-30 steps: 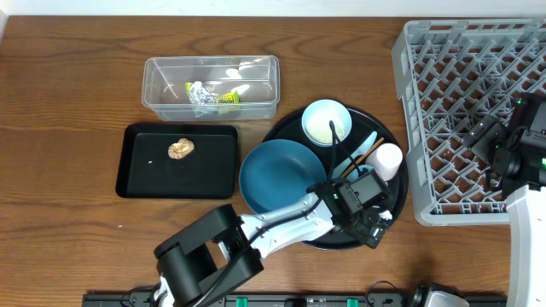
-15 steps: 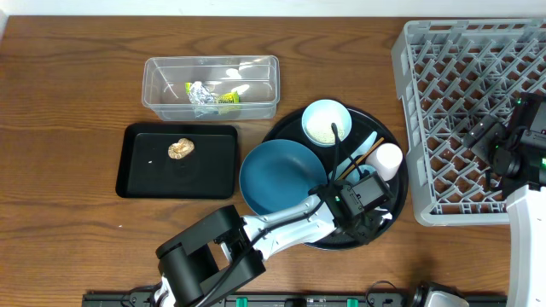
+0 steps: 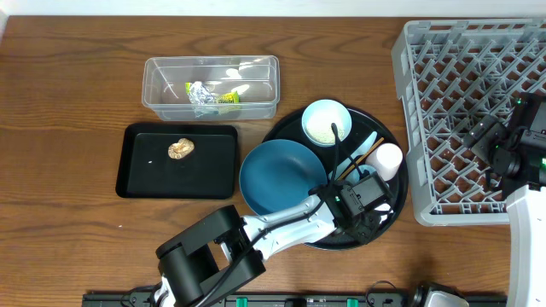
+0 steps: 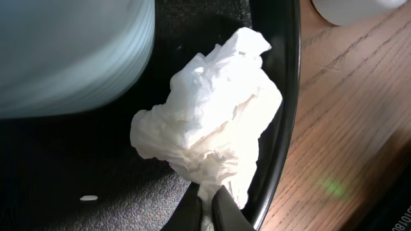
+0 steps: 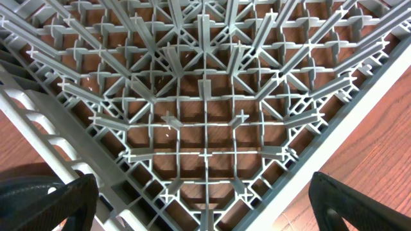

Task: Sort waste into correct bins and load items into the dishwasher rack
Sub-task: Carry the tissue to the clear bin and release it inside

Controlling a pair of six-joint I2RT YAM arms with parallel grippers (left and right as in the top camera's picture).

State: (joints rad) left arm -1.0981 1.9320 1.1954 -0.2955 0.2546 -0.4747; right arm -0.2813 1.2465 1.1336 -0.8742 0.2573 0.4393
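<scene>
Left gripper pinched shut on just the bottom tip of crumpled white paper wad, which lay against the round black tray rim. Thin grip might tear or slip on lifting. Right gripper gaped wide, empty.

A robotics lab bench staged as a kitchen: two robot arms at a wooden table. A dish rack lies under the right jaws, a plate and bowl near the left jaws.
</scene>
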